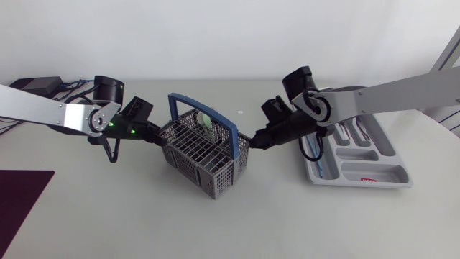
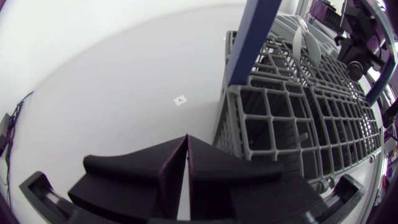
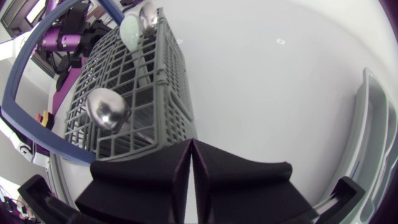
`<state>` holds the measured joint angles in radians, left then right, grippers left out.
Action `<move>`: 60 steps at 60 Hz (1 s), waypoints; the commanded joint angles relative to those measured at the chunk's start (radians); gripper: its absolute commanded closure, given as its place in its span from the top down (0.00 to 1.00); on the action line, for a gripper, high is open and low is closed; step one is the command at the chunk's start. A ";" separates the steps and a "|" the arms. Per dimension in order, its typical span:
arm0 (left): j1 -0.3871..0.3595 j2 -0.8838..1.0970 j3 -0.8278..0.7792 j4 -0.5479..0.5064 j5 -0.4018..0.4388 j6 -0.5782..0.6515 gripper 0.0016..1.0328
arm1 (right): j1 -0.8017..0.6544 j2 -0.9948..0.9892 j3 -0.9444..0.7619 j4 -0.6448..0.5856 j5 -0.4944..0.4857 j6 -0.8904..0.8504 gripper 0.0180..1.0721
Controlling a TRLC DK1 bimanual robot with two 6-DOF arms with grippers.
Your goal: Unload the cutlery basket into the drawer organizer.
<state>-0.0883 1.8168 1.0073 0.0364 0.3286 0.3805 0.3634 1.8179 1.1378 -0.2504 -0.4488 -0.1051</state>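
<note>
From above, the cutlery basket [image 1: 205,155] sits in the middle of the table, with its blue handle [image 1: 204,106] standing up. My left gripper [image 1: 154,134] is just beside its left wall. My right gripper [image 1: 256,141] is at its right corner. The drawer organizer [image 1: 374,173] lies further right, apart from the basket. I cannot tell what is in its slots.

In my left wrist view, my left fingers are nearly closed with nothing between them. Their tips point at the basket's wall from very close. I cannot tell if they touch it.

In my right wrist view, my right fingers are pressed together, and they hold nothing. The basket is right ahead of them. A shiny spoon [image 3: 106,109] sticks up in the near part, and a pale green spoon [image 3: 130,30] stands at the far end.

I think the unloading is not finished, since there are spoons in the basket. Next, I think one gripper must go up over the basket and open its fingers. Then it must come down around a spoon's head and squeeze. The spoon looks smooth and round, so it could slip.
</note>
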 commanded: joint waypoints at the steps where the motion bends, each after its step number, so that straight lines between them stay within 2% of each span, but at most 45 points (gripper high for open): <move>1: -0.011 0.042 0.040 0.007 0.006 -0.028 0.16 | 0.026 -0.028 0.013 0.007 -0.010 -0.007 0.09; 15: -0.039 0.107 0.117 0.003 0.007 -0.045 0.16 | 0.094 -0.112 -0.059 0.002 -0.018 0.008 0.09; 30: -0.105 0.182 0.254 -0.056 0.010 -0.060 0.16 | 0.158 -0.203 -0.148 -0.004 -0.016 0.041 0.09; 38: -0.116 0.211 0.301 -0.087 0.021 -0.060 0.16 | 0.157 -0.270 -0.179 -0.024 -0.014 0.042 0.09; 47: -0.056 0.119 0.274 -0.136 0.044 -0.034 0.16 | 0.058 -0.293 -0.151 -0.027 -0.016 0.031 0.09; 54: 0.012 -0.067 0.157 -0.181 0.098 0.043 0.16 | -0.009 -0.207 -0.070 -0.020 -0.033 0.021 0.09; 60: 0.028 -0.200 0.043 -0.219 0.141 0.124 0.16 | -0.026 -0.112 -0.003 0.002 -0.036 0.028 0.09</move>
<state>-0.0635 1.7138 1.1358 -0.1566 0.4400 0.4316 0.3428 1.6287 1.0878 -0.2600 -0.4751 -0.0856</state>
